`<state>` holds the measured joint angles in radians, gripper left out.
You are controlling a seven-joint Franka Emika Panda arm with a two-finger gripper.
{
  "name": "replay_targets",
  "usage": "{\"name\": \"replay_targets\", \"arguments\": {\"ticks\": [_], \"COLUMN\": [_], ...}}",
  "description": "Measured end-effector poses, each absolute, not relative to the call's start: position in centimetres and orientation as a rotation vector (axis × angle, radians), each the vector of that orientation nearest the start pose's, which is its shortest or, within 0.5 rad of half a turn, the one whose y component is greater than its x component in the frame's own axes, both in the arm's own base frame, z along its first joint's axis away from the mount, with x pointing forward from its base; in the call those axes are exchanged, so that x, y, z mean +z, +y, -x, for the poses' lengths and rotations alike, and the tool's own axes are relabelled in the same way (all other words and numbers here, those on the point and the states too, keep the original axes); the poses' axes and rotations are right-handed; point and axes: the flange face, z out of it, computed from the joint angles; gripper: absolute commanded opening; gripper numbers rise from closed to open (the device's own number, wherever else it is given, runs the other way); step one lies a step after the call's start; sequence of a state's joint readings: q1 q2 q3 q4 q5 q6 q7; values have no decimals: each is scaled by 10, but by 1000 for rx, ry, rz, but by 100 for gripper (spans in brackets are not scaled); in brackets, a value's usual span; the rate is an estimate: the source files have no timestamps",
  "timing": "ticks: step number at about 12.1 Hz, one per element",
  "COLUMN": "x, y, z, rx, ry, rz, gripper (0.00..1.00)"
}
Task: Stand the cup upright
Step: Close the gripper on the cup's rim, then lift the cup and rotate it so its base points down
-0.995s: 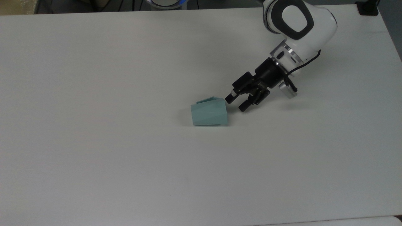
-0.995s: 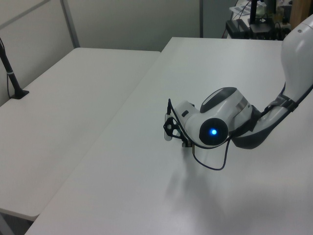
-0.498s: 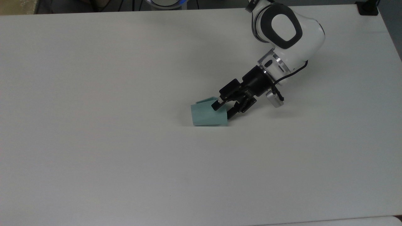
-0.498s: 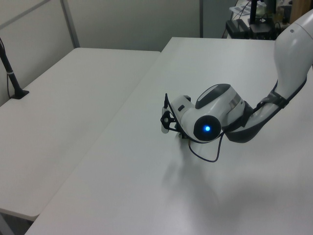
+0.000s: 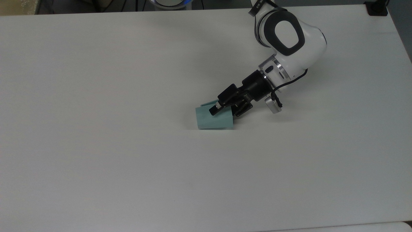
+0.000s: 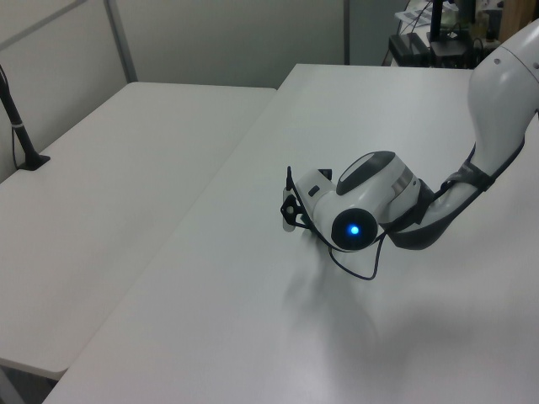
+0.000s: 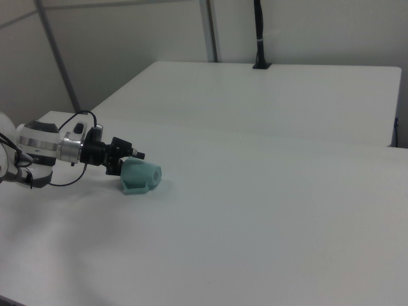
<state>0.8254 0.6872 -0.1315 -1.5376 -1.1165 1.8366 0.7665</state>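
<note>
Since the earlier top view, the gap between cup and gripper has been closed: one finger is now laid over the cup's upper wall at its wide rim end, the other lost to sight at the mouth. The cup itself is unmoved, on its side near the middle of the table, rim toward the arm. Jaws are held apart astride the rim wall, possibly one inside the mouth; no squeeze is yet evident. A rim pinch is judged imminent, then a tilt upright.
</note>
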Motion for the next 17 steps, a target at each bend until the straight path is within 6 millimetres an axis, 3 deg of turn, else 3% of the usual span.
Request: {"name": "replay_targets", "arguments": {"ticks": [6,9,11,14,15,17], "x": [262,266,309,392,408,419], "y": [386,383,376,343,328,293], "z": [-564,-564,-567,-572,-574,-578], "rx": [519,588,566,446,415,362], "ry": [526,426,298,194,142,46], "rz": [-1885,-1906,-2053,-2291,-2363,-2523], "gripper": [0,0,0,0,0,0]}}
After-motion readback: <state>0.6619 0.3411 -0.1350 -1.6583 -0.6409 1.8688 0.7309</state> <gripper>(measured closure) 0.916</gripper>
